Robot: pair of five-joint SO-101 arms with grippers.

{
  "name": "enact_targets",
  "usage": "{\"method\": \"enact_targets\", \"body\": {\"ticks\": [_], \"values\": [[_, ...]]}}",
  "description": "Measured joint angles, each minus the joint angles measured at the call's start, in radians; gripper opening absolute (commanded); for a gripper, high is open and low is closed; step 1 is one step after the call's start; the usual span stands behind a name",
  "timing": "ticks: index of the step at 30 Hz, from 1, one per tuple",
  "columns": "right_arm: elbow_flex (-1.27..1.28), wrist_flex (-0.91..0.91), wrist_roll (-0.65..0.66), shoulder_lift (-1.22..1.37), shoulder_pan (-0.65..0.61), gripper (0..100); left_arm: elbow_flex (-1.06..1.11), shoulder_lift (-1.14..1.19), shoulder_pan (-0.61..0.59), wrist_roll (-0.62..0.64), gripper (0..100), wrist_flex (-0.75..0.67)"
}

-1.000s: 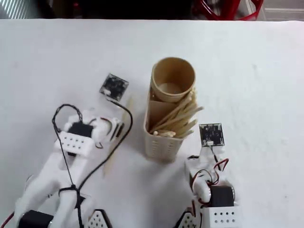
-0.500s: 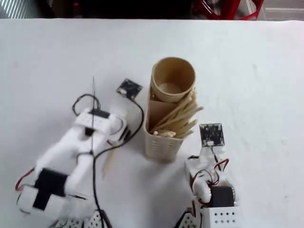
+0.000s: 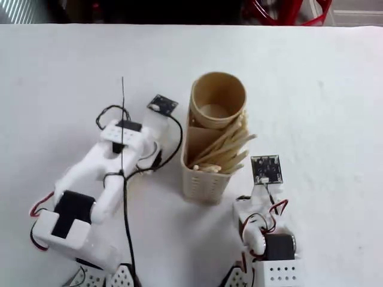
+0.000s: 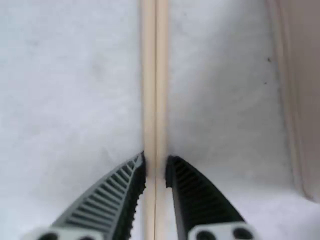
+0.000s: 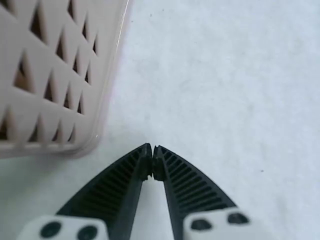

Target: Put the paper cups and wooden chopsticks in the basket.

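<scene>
A cream basket (image 3: 206, 182) stands mid-table. A paper cup (image 3: 217, 98) sits in its far compartment, and a bundle of wooden chopsticks (image 3: 224, 149) leans out of the near one. Just left of the basket my left gripper (image 3: 152, 158) hangs low over the table. In the left wrist view, a pair of wooden chopsticks (image 4: 155, 75) runs straight between the fingers of the left gripper (image 4: 155, 162), which is shut on it. The basket's wall (image 4: 295, 100) is close beside it. My right gripper (image 5: 152, 150) is shut on nothing, just off the basket's latticed corner (image 5: 55, 90).
The right arm (image 3: 263, 239) sits folded at the front right, near the basket's front corner. A black cable (image 3: 124, 179) loops over the left arm. White tabletop (image 3: 311, 89) spreads out behind and to both sides of the basket.
The left arm swung forward and toward the basket. The loose pair of chopsticks, seen earlier on the table beside the arm, is now between its fingers. The right arm stayed still.
</scene>
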Motion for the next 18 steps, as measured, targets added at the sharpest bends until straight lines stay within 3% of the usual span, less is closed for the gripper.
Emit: {"method": "enact_targets", "body": {"ticks": [10, 18], "values": [[0.0, 0.0, 0.0, 0.0, 0.0, 1.9, 0.0, -0.012, -0.035, 0.0, 3, 0.002], [0.0, 0.0, 0.0, 0.0, -0.002, 1.9, 0.061, -0.261, -0.074, 0.0, 3, 0.006]]}}
